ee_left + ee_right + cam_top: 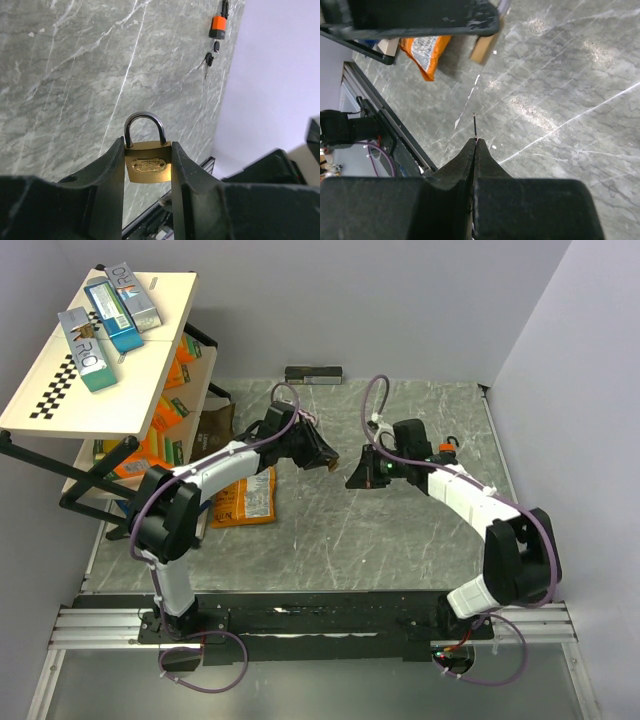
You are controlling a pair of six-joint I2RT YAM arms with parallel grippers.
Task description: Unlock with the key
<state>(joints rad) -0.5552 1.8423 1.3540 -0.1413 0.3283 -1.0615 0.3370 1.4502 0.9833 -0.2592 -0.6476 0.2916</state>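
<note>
The brass padlock (147,167) was gripped by its body between the fingers of the left gripper (148,147). Its shackle was seated in the body and pointed away from the wrist, above the grey marbled table (60,90). The orange padlock (218,27) was seen lying on that table, close to the pale wall. The key (210,59), a small black-headed cluster, was found on the table just beside the orange padlock, at the end opposite its shackle. Whether the two touched could not be told. The brass padlock was held well apart from the orange padlock.

The right gripper (475,144) was clenched tight, its fingertips pressed together. A thin dark sliver (475,125) was pinched between them and stuck out past the tips; whether it was a key could not be told. Seen from above, the right gripper was placed between the orange padlock and the left gripper.
</note>
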